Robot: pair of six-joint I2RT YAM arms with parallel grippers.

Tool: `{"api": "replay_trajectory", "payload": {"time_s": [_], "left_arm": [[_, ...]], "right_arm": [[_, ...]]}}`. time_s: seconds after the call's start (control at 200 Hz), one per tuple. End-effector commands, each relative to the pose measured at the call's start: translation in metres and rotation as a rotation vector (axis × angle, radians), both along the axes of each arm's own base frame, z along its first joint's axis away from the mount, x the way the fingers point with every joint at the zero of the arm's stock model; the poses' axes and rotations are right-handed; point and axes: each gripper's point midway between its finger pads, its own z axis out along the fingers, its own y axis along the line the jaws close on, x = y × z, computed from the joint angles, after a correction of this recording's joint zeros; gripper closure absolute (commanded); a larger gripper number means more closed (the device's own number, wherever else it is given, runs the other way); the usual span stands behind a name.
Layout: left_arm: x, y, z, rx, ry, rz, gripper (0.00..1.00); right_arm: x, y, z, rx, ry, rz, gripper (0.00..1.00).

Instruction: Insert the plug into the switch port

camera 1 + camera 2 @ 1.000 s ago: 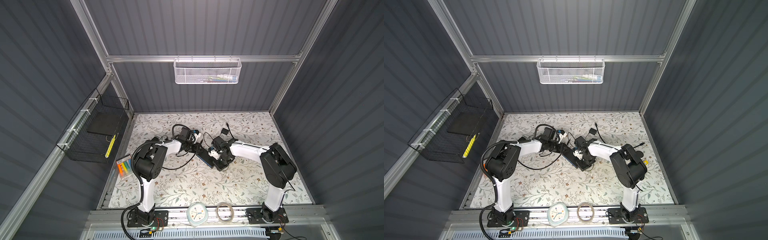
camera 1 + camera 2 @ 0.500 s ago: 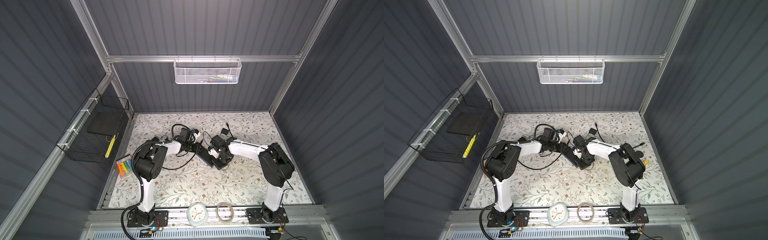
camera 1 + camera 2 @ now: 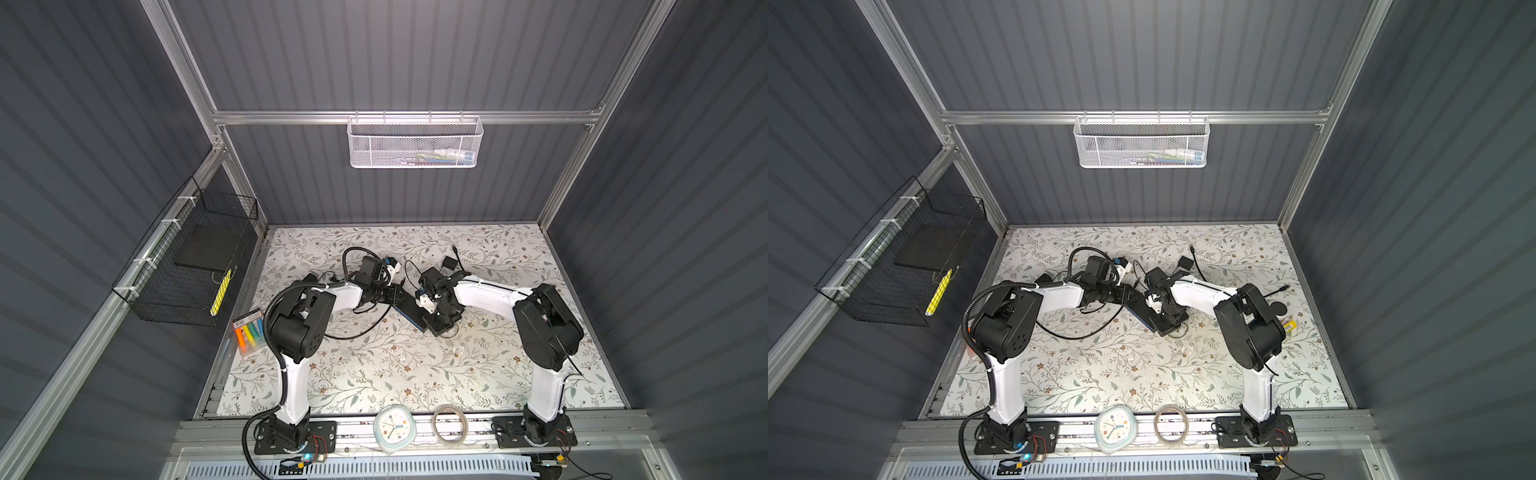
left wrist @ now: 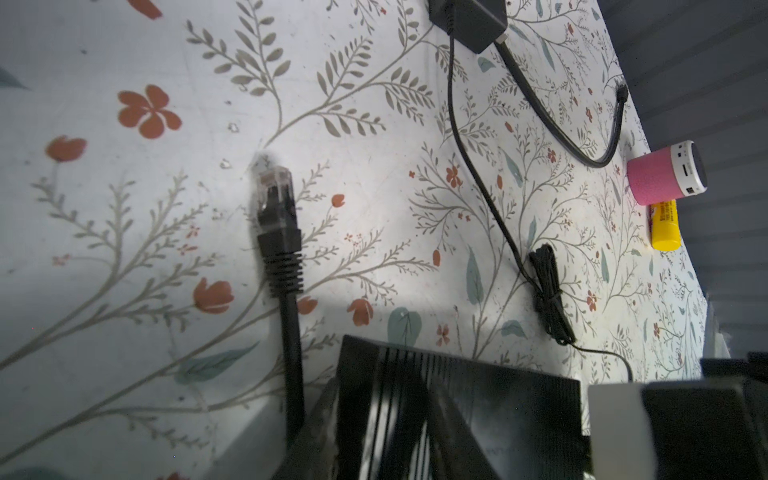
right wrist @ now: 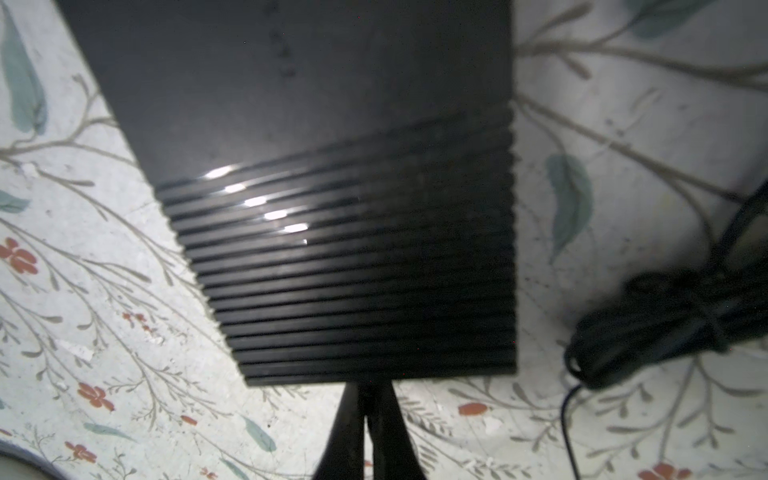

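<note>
Left wrist: plug (image 4: pixel 274 195) long axis along cable (image 4: pixel 291 353), tip away from switch (image 4: pixel 498 407).

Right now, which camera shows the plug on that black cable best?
The left wrist view: the plug is close and sharp, its clear tip and ribbed boot against the floral table. In both top views it is too small to make out. The right wrist view shows the black box, not the plug.
</note>
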Motion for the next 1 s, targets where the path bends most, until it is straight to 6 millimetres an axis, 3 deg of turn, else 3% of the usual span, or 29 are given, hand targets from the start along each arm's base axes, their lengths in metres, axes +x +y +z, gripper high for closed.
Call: {"api": "replay_trajectory", "payload": {"time_s": [0.0, 0.14, 0.33, 0.46, 0.655, 0.84, 0.996], "left_arm": [[-0.121, -0.018, -0.062, 0.068, 0.405, -0.189, 0.66], [-0.125, -0.021, -0.063, 0.066, 0.412, -0.191, 0.66], [-0.125, -0.028, -0.061, 0.062, 0.413, -0.18, 0.67], [-0.123, -0.023, -0.06, 0.1, 0.396, -0.162, 0.67], [-0.123, -0.021, -0.062, 0.112, 0.404, -0.156, 0.67], [-0.123, -0.016, -0.064, 0.145, 0.421, -0.131, 0.67], [-0.123, -0.003, -0.055, 0.2, 0.402, -0.094, 0.67]], "right_arm": [[0.1, 0.076, 0.067, 0.311, -0.396, -0.004, 1.0], [0.109, 0.082, 0.075, 0.337, -0.431, 0.0, 1.0], [0.106, 0.08, 0.076, 0.326, -0.431, 0.027, 1.0], [0.092, 0.055, 0.063, 0.258, -0.401, 0.033, 1.0], [0.069, 0.013, 0.039, 0.159, -0.336, 0.047, 0.87], [0.069, -0.007, 0.04, 0.15, -0.33, 0.032, 0.74], [0.063, -0.022, 0.045, 0.165, -0.326, 0.011, 0.72]]}}
